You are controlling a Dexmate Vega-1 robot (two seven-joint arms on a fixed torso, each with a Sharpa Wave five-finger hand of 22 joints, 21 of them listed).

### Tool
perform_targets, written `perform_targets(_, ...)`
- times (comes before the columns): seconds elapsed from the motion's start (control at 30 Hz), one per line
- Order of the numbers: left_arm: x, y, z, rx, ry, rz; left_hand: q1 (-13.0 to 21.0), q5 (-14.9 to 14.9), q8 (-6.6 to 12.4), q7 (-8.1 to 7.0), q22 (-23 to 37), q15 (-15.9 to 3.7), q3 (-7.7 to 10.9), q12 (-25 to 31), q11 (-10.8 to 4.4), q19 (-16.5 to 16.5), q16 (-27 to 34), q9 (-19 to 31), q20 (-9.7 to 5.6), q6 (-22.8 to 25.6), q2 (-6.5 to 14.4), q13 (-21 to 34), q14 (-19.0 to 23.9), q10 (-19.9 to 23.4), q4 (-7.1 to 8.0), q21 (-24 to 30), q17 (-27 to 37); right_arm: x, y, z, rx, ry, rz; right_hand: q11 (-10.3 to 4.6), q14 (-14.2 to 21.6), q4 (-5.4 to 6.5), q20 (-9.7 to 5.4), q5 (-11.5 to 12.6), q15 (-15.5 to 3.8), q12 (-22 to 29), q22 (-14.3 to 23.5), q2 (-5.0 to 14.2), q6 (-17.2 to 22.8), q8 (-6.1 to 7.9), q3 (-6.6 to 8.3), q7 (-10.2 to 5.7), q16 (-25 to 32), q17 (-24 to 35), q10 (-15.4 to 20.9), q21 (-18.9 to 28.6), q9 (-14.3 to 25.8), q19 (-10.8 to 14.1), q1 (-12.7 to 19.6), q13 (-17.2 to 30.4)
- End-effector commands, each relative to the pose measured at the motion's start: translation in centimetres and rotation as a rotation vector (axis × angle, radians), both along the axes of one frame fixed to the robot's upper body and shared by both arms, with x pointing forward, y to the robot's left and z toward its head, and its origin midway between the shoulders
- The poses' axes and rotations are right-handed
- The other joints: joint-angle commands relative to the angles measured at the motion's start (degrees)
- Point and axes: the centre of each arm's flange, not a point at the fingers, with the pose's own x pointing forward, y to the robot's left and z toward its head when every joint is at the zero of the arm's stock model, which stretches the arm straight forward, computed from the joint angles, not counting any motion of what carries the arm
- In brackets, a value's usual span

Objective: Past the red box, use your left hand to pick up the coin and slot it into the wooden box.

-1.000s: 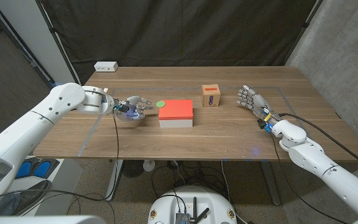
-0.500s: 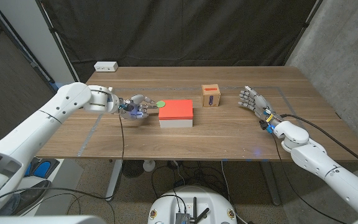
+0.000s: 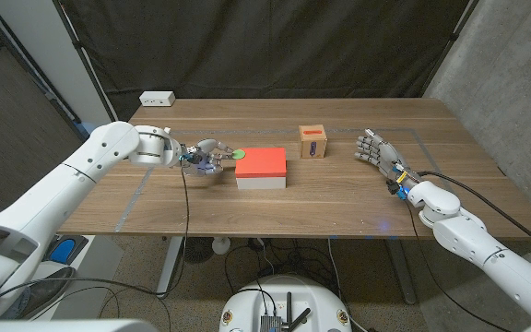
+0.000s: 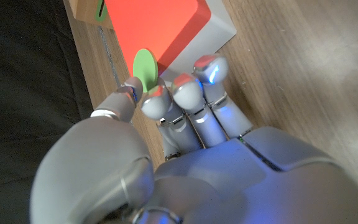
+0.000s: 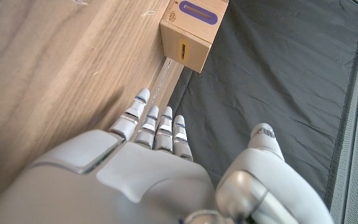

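Note:
The green coin lies on the far left corner of the red box. My left hand reaches in from the left, low over the table. In the left wrist view the thumb and a fingertip stand right at the near edge of the coin, beside the red box; I see no grip on it. The wooden box with its purple-marked slot stands right of the red box and shows too in the right wrist view. My right hand waits further right, fingers extended, holding nothing.
A white power strip lies at the table's far left corner. A black curtain hangs behind the table. Bare wood spreads in front of both boxes.
My left hand has moved rightwards above the table until its fingertips reached the coin. The coin, both boxes and the right hand have stayed put.

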Motion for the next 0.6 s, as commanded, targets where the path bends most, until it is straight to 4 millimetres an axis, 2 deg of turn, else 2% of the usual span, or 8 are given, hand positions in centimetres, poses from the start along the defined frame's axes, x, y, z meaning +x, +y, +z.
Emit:
perform_targets(0.03, -0.47, -0.05, -0.55, -0.027, -0.009, 0.020, 0.12, 0.20, 0.09, 0.22, 0.24, -0.04, 0.94, 0.15, -0.12, 0.42, -0.02, 0.32, -1.11, 1.45, 1.30, 0.23, -0.07, -0.22, 0.04, 0.01, -0.01, -0.21, -0.23, -0.37, -0.002, 0.006, 0.000, -0.21, 0.46, -0.32, -0.02, 0.07, 0.04, 0.35, 0.29, 0.30, 0.32, 0.20, 0.26, 0.06, 0.58, -0.04, 0.50, -0.36, 0.28, 0.35, -0.11, 0.19)
perform_targets(0.6, -0.10, 0.02, -0.93, -0.052, -0.018, 0.027, -0.09, 0.34, -0.97, 0.10, -0.44, -0.04, 1.67, 0.49, -0.12, 0.23, 0.25, 0.30, -1.13, 2.42, 2.57, 0.34, -0.32, -0.31, -0.34, 0.44, 0.72, 0.13, -0.12, -0.39, -0.015, 0.010, -0.001, -0.21, 0.58, -0.33, 0.20, 0.06, 0.25, 0.39, 0.31, 0.26, 0.46, 0.21, 0.21, -0.03, 0.62, -0.17, 0.75, -0.85, 0.30, 0.41, -0.25, 0.24)
